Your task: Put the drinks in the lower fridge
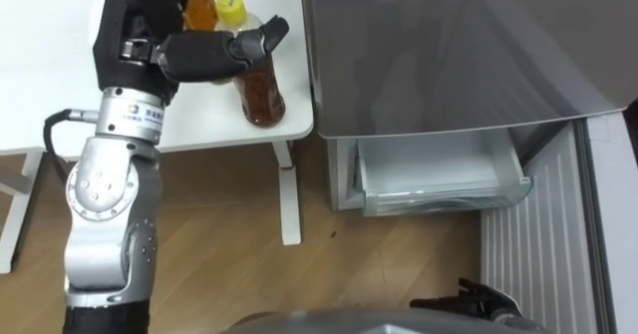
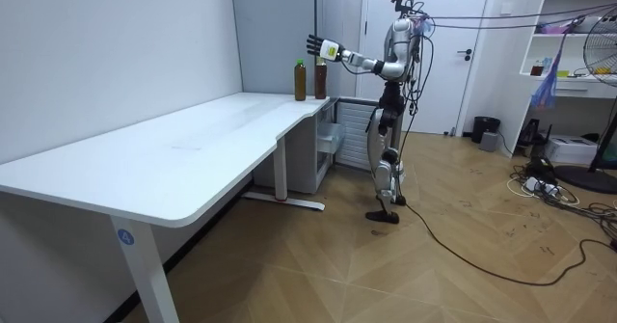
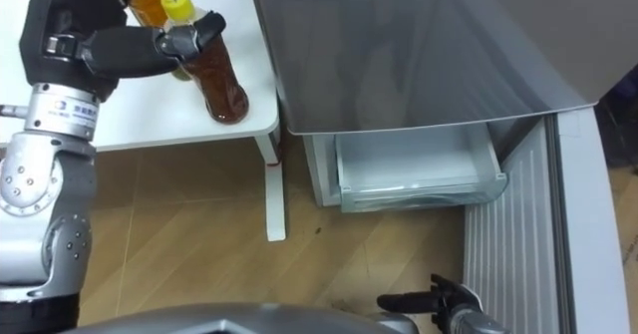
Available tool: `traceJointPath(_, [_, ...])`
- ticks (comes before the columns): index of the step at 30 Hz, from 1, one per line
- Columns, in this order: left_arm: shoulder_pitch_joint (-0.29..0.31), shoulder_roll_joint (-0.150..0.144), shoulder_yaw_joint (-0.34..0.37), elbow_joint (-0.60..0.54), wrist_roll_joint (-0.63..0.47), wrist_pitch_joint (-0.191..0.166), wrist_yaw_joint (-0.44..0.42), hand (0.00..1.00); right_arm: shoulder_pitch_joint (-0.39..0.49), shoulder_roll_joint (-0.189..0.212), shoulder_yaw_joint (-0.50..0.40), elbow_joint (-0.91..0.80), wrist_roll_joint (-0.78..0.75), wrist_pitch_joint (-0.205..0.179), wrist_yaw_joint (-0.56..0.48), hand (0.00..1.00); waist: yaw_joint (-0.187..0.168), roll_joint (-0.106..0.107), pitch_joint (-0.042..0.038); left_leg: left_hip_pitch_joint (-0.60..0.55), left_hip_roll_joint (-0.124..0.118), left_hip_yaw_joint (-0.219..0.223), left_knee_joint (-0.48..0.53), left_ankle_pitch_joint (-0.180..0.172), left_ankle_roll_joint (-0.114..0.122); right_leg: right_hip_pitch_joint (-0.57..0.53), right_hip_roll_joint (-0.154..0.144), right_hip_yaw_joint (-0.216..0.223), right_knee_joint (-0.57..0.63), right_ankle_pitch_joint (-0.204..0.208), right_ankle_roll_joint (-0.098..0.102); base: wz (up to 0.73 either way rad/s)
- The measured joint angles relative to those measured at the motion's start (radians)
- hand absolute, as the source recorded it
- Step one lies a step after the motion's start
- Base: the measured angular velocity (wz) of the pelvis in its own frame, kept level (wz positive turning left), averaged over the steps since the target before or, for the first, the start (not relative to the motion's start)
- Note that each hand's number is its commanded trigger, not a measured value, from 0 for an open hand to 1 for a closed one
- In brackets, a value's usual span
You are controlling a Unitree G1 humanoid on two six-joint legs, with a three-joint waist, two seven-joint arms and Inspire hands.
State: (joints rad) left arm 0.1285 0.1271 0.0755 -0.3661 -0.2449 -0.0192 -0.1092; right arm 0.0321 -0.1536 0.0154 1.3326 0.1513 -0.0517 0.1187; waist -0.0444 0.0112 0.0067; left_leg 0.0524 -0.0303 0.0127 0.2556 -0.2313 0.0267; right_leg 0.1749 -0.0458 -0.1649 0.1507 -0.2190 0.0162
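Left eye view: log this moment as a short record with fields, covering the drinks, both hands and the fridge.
drinks: clear plastic bottle of brown tea with a yellow cap and a second amber bottle, both upright on the white table
left hand: open, over the yellow-capped bottle; contact unclear
right hand: low, beside the fridge door
fridge: grey fridge, its white door open, white lower drawer pulled out, no bottle seen in it
task state: no drink in the fridge yet

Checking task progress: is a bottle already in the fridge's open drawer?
No: the yellow-capped bottle and the second bottle both stand on the white desk.
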Motion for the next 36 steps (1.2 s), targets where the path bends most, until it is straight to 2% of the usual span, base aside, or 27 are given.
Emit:
traceJointPath(4, [0.002, 0.000, 0.000, 0.000, -0.010, 0.000, 0.002, 0.00, -0.001, 0.000, 0.000, 0.000, 0.000, 0.001, 0.002, 0.00, 0.000, -0.005, 0.0024, -0.006, 0.000, 0.001, 0.000, 0.000, 0.000, -0.001, 0.000, -0.001, 0.000, 0.000, 0.000, 0.00])
traceJointPath(10, [0.021, -0.001, -0.008, 0.049, -0.027, 0.000, -0.005, 0.00, -0.001, 0.002, 0.002, 0.000, 0.008, 0.004, 0.005, 0.00, 0.000, -0.010, -0.0006, 0.000, 0.001, 0.008, -0.002, 0.000, 0.000, 0.001, 0.000, 0.000, 0.000, 0.000, 0.000, -0.01])
traceJointPath(13, [0.045, -0.001, -0.023, 0.077, -0.029, 0.019, -0.015, 0.00, -0.001, 0.004, 0.002, 0.000, 0.011, 0.010, 0.012, 0.00, 0.000, -0.012, -0.0017, 0.005, 0.001, 0.011, -0.003, 0.000, 0.000, 0.000, -0.001, 0.000, 0.000, 0.000, 0.000, -0.01])
traceJointPath(16, [0.045, -0.002, -0.028, 0.104, -0.031, 0.022, -0.022, 0.00, -0.001, 0.005, 0.004, -0.001, 0.011, 0.011, 0.026, 0.00, -0.001, -0.018, -0.0033, 0.005, 0.002, 0.011, -0.003, 0.000, 0.000, 0.001, -0.001, -0.001, 0.001, 0.000, 0.000, 0.00])
traceJointPath(28, [0.045, -0.001, -0.041, 0.175, -0.028, 0.064, -0.031, 0.00, -0.001, -0.001, 0.001, -0.016, 0.010, 0.031, 0.031, 0.00, -0.002, -0.007, -0.0030, 0.019, 0.001, 0.012, -0.018, 0.000, 0.000, 0.013, -0.001, -0.004, 0.000, 0.000, 0.000, 0.00])
traceJointPath(36, [0.045, -0.001, -0.041, 0.181, -0.026, 0.065, -0.031, 0.00, 0.000, -0.001, 0.001, -0.017, 0.009, 0.031, 0.032, 0.00, -0.003, -0.008, -0.0019, 0.023, 0.001, 0.011, -0.020, 0.000, 0.000, 0.013, -0.002, -0.005, -0.001, 0.000, 0.000, 0.00])
